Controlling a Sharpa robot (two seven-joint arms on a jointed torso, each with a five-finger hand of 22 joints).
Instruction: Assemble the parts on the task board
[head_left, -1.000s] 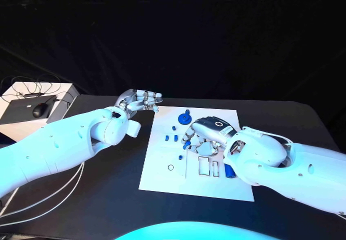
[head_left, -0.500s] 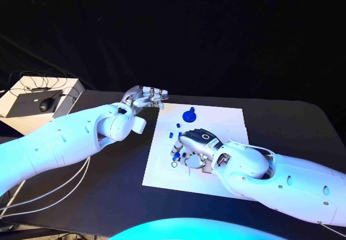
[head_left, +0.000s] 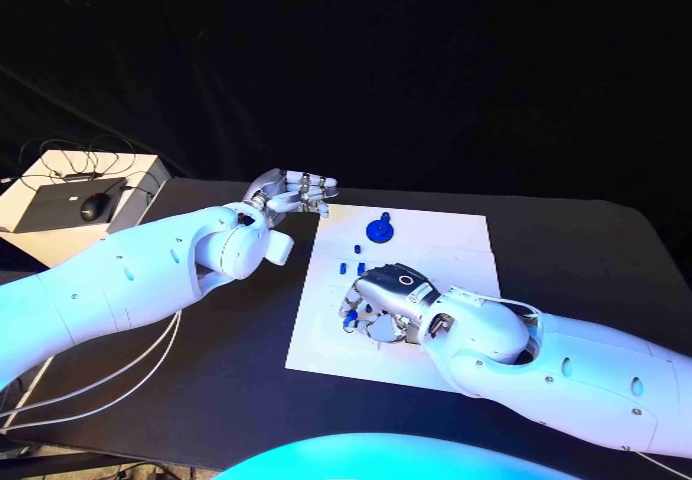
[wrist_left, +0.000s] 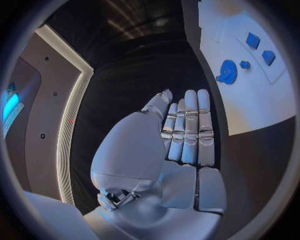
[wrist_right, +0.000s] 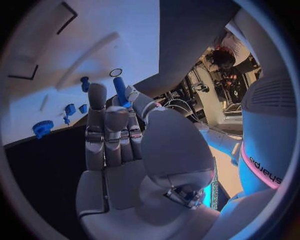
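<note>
1. Holding a blue peg (wrist_right: 121, 91) between thumb and fingertips, the right hand (head_left: 387, 297) hovered over the near-left part of the task board (head_left: 447, 232); its other fingers were curled in close together.
2. Peg was a short cylinder; in the right wrist view its long axis ran roughly along the fingers, free end sticking out past the fingertips toward the board surface. In the head view only a bit of blue (head_left: 351, 312) showed at the hand's left edge, so its tilt could not be told there.
3. Small dark ring (wrist_right: 115, 72) lay flat on the board just beside the peg's free end; touching or apart, could not tell.
4. Left hand (head_left: 293, 193) was off the board, beyond its far-left corner, above the black table (head_left: 216, 340). Fingers straight and side by side in the left wrist view (wrist_left: 187, 132), nothing in them.
5. Blue gear (head_left: 378, 230) sat on the far part of the board, a little stub poking up at its far side.
6. Small blue pieces (head_left: 351, 268) lay in a loose cluster between the gear and the right hand, apart from both.
7. White box (head_left: 65, 200) with a black mouse (head_left: 94, 208) and cables on top stood off the table's left side.
</note>
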